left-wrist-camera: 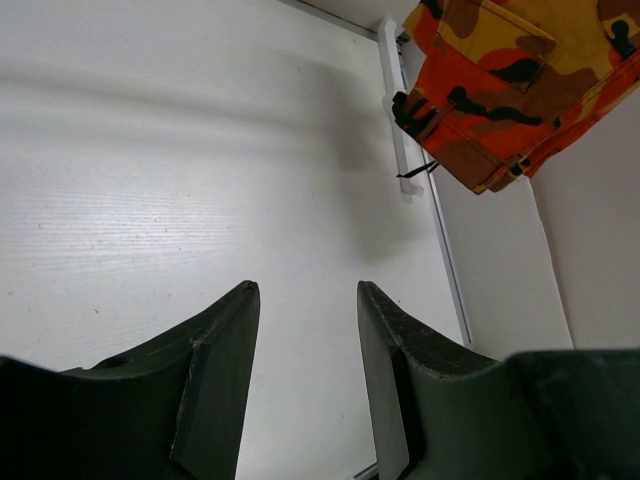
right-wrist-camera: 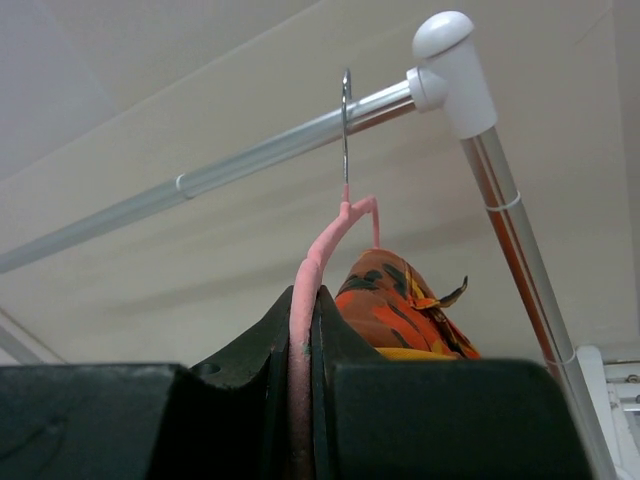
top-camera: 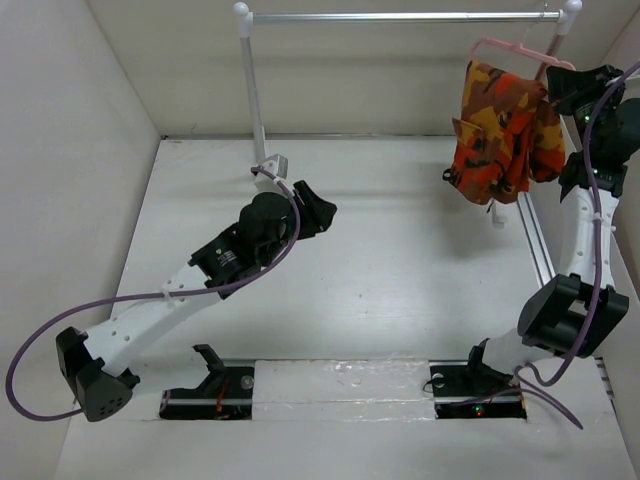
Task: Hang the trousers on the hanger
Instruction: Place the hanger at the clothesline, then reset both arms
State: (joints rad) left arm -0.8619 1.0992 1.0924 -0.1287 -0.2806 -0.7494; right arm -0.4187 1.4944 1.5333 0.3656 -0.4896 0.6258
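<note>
The camouflage trousers (top-camera: 505,130) hang folded over the pink hanger (top-camera: 510,47) at the back right, above the table. My right gripper (top-camera: 560,85) is shut on the hanger's pink arm (right-wrist-camera: 320,250), with the trousers (right-wrist-camera: 400,310) just behind its fingers. The hanger's metal hook (right-wrist-camera: 346,130) reaches up across the silver bar (right-wrist-camera: 250,160). Over the middle of the table my left gripper (top-camera: 320,210) is open with nothing between its fingers (left-wrist-camera: 225,340). It points toward the trousers (left-wrist-camera: 520,80), which hang well beyond it.
The rail's left white post (top-camera: 250,90) stands on a bracket (top-camera: 270,165) close behind the left gripper. Its right post (right-wrist-camera: 500,200) and base strip (left-wrist-camera: 395,110) run beside the right wall. White walls close in the table on three sides.
</note>
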